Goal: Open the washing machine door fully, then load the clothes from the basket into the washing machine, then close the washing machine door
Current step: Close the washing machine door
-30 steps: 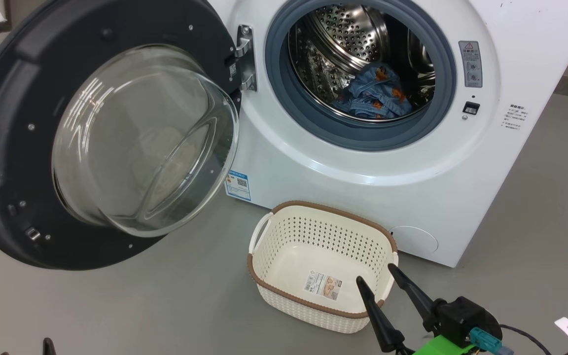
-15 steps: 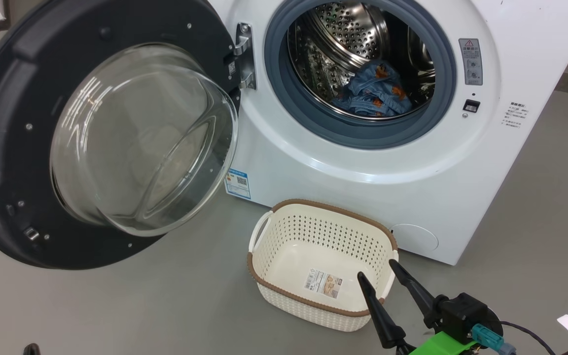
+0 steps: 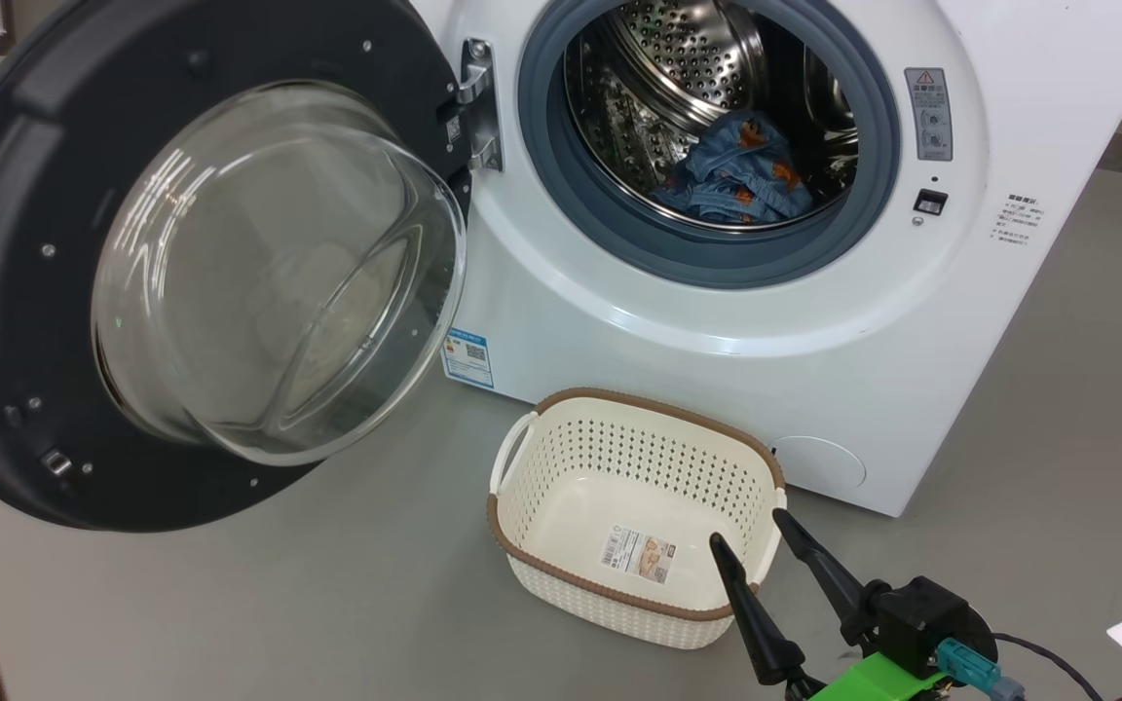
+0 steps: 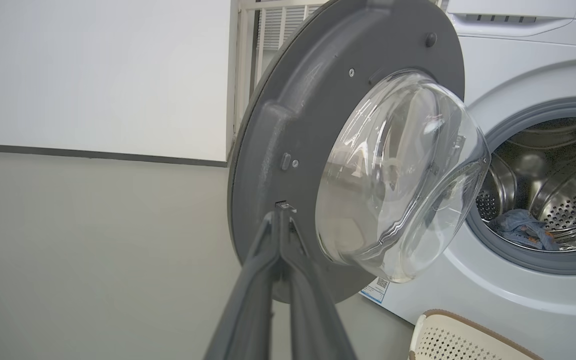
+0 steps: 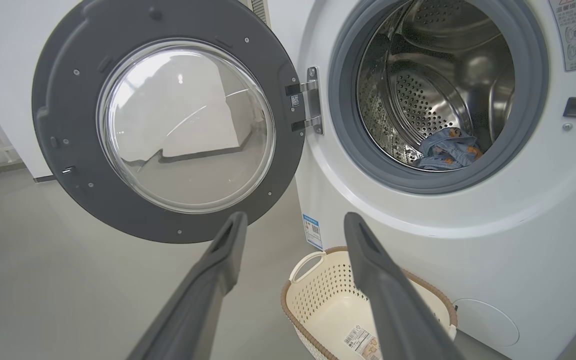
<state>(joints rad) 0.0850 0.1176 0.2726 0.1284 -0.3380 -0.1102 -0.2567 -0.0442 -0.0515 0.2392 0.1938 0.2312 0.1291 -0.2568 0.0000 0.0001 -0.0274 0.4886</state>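
washing machine door (image 3: 25,195) stood swung wide to the left on its hinge (image 3: 478,102), dark grey inner side and clear glass bowl (image 3: 279,263) facing the head camera. the washing machine (image 3: 717,331) showed its grey seal (image 3: 561,195) and perforated steel drum (image 3: 688,58).

the clothes (image 3: 736,180), blue fabric with orange-brown print, lay bunched at the bottom of the drum, behind the seal.

the basket (image 3: 610,608) sat upright on the grey floor (image 3: 230,604), just in front of the machine's lower front and right of the blue sticker (image 3: 468,358). its bare bottom showed 1 label (image 3: 639,555).

left claw (image 4: 282,220): both fingers pressed together, nothing between them. in the left wrist view the tips lined up with the small latch slot on the door's inner side; touching or apart could not be told.

right claw (image 3: 748,528): 2 fingers spread wide, gripping nothing. in the head view its tips overlapped the basket's near right corner. in the right wrist view the basket appeared between and below the fingers.
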